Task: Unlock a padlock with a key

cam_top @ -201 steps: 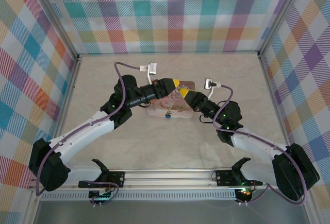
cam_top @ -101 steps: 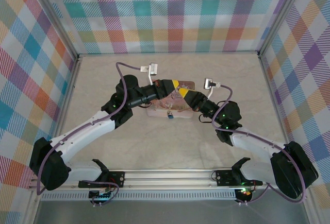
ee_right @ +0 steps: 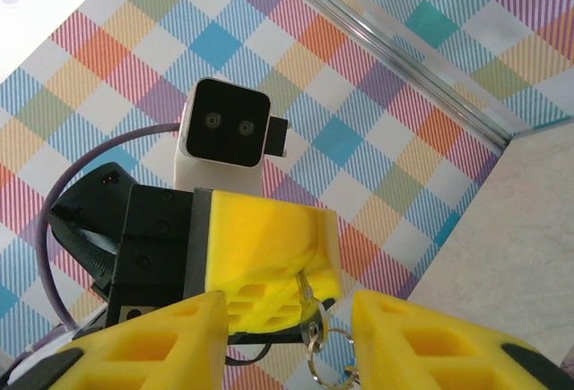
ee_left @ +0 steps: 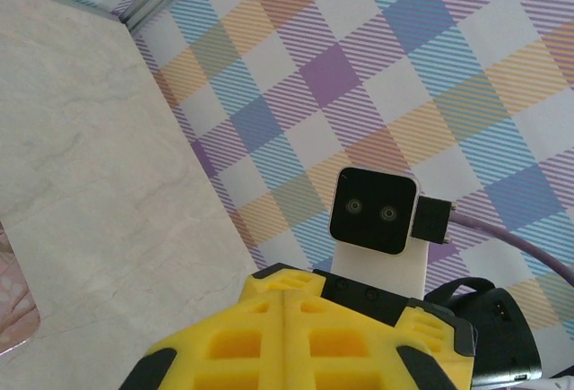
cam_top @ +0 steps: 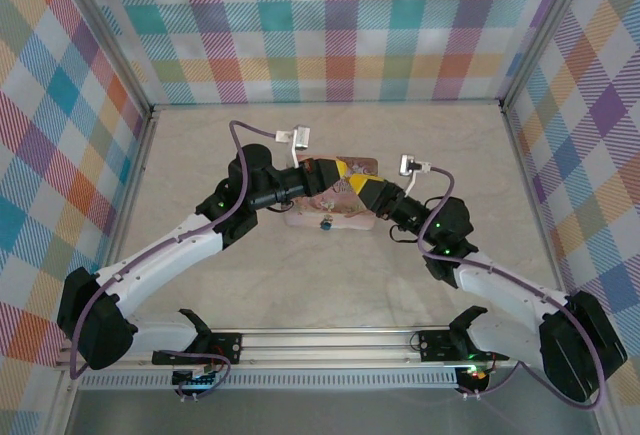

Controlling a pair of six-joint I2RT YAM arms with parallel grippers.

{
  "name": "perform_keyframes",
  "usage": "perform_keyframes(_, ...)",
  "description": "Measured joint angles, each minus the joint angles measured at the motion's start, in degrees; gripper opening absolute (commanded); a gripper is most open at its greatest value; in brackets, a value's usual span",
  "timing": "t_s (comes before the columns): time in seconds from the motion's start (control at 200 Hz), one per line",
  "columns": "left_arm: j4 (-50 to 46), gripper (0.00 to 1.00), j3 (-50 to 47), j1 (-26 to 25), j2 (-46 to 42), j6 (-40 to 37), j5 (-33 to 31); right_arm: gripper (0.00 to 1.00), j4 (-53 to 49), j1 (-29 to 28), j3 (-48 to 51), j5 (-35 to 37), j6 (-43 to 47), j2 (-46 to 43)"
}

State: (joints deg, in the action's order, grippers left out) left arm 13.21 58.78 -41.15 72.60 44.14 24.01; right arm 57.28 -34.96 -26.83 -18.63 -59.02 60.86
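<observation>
Two tools (cam_top: pixel 338 167) (cam_top: pixel 358 188), one key (ee_right: pixel 308 302)

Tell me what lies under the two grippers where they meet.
A pinkish box lies beneath the left gripper and right gripper, its near edge showing. They cover its middle, so anything there is hidden.

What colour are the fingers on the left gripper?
Yellow; the fingers show best in the left wrist view.

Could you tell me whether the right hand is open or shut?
Open: the right hand has its fingers well apart.
</observation>
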Motion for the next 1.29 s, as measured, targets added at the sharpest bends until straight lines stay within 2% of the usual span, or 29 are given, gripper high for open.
perform_keyframes(0.1, 0.02, 0.0, 0.0, 0.0, 0.0, 0.02, 0.39, 0.42, -0.9, 0.0, 0.0, -0.02, 0.0, 0.11)
perform_keyframes(0.4, 0.02, 0.0, 0.0, 0.0, 0.0, 0.2, 0.61, 0.26, -1.01, 0.0, -0.28, -1.14, -0.04, 1.84)
perform_keyframes(0.58, 0.04, 0.0, 0.0, 0.0, 0.0, 0.22, 0.59, 0.08, -0.74, 0.0, -0.72, -1.64, 0.07, 1.84)
perform_keyframes(0.695, 0.04, 0.0, 0.0, 0.02, 0.11, 0.31, 0.39, 0.0, -0.66, 0.0, -0.76, -1.97, 0.33, 1.84)
perform_keyframes(1.295, 0.24, 0.0, 0.0, 0.02, 0.13, 0.46, 0.61, 0.0, -1.97, 0.0, -0.79, -1.97, 1.68, 0.92)
